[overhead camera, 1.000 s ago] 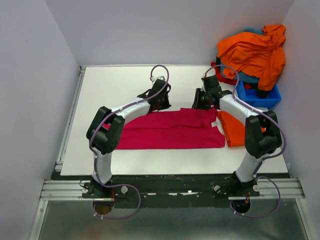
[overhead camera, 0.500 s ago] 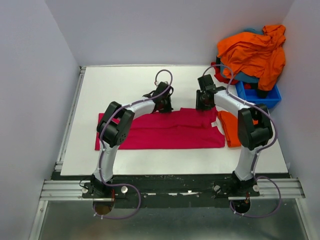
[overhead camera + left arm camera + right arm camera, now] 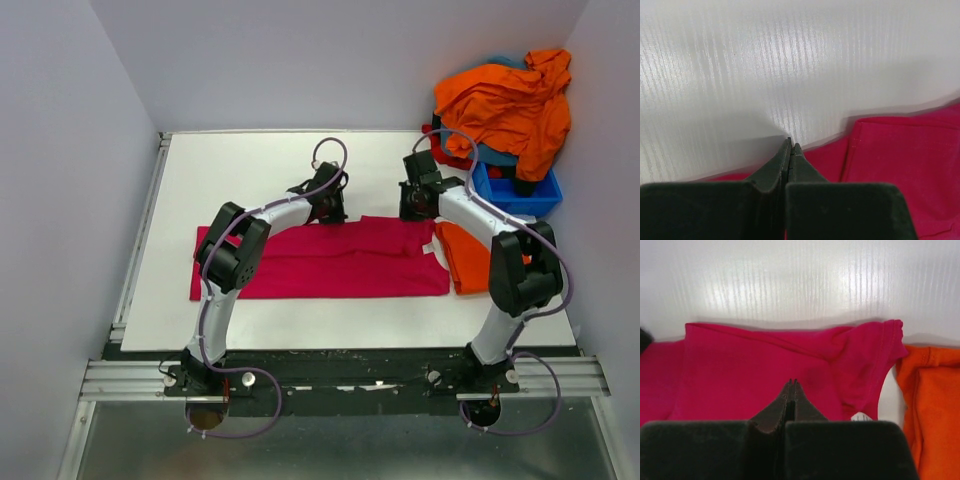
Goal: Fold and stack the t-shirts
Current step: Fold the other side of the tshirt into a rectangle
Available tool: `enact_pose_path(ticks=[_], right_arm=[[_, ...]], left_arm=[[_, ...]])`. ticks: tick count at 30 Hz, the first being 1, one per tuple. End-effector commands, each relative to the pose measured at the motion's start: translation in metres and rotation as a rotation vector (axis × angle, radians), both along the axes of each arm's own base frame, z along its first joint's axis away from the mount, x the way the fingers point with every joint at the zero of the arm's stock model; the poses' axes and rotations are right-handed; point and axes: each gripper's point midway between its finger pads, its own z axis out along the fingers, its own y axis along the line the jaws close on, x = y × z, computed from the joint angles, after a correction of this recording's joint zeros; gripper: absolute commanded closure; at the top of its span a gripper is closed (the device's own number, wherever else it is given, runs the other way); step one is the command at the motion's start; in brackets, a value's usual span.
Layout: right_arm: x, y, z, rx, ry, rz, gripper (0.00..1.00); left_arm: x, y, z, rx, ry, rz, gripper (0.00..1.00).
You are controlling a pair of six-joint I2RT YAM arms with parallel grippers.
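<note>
A magenta-pink t-shirt [image 3: 340,262] lies as a long folded band across the middle of the table. My left gripper [image 3: 325,212] sits at its far edge. In the left wrist view this gripper [image 3: 791,144] is shut, tips right at the cloth's [image 3: 900,165] border, with nothing visible between them. My right gripper [image 3: 411,210] is over the shirt's right end by the sleeve. In the right wrist view it [image 3: 792,382] is shut above the magenta cloth [image 3: 740,370], and no fold shows between the jaws. A folded orange t-shirt [image 3: 462,258] [image 3: 935,400] lies just to the right.
A blue bin [image 3: 520,200] stands at the back right, heaped with a crumpled orange shirt [image 3: 510,100] over teal [image 3: 495,155] and red [image 3: 445,152] cloth. A small white neck label [image 3: 860,416] peeks out beside the magenta sleeve. White walls close in the table on both sides.
My right gripper's jaws have closed over the shirt's right end. The left arm's elbow swung rightward while its gripper stayed shut at the far edge. The shirts have not shifted.
</note>
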Motion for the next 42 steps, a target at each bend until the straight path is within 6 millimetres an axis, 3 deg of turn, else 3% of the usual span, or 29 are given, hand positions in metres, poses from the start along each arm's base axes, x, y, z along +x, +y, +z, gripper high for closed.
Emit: enact_pose_path(ticks=[1,5,7,9,10,16,24,27,30,33,38,42], right_arm=[[-0.020,0.008,0.012,0.048,-0.004,0.048,0.99],[-0.037,0.011,0.015,0.074,-0.015,0.069,0.97],[-0.032,0.006,0.010,0.042,-0.017,0.054,0.65],[-0.025,0.005,0.010,0.007,0.013,0.041,0.55],[-0.018,0.004,0.010,-0.006,0.012,0.032,0.54],[0.011,-0.004,0.009,-0.089,-0.006,-0.014,0.54],[0.021,0.005,-0.019,-0.091,0.050,0.008,0.55],[0.019,0.003,-0.027,-0.104,0.072,0.003,0.63],[0.018,0.002,-0.021,-0.096,0.052,-0.004,0.85],[0.017,0.000,-0.009,-0.093,0.016,-0.006,0.99],[0.008,0.000,0.010,-0.074,-0.008,0.007,0.99],[-0.013,0.005,0.016,-0.047,-0.011,0.033,0.99]], left_arm=[[-0.003,0.001,-0.004,0.021,0.012,-0.012,1.00],[-0.003,-0.001,0.000,0.018,0.012,-0.022,1.00],[-0.003,-0.001,0.001,0.021,0.012,-0.022,1.00],[-0.003,-0.001,0.003,0.018,0.010,-0.021,1.00],[-0.004,0.000,0.005,0.018,0.010,-0.023,1.00],[-0.008,-0.007,0.018,0.021,-0.024,-0.077,1.00],[-0.014,-0.006,0.015,0.023,-0.018,-0.086,1.00],[-0.015,-0.007,0.012,0.024,-0.013,-0.092,1.00],[-0.013,-0.006,0.012,0.032,-0.017,-0.090,1.00],[-0.011,-0.004,0.010,0.051,-0.019,-0.089,1.00],[-0.009,-0.003,0.012,0.064,-0.025,-0.085,1.00],[-0.008,-0.001,0.016,0.071,-0.035,-0.081,1.00]])
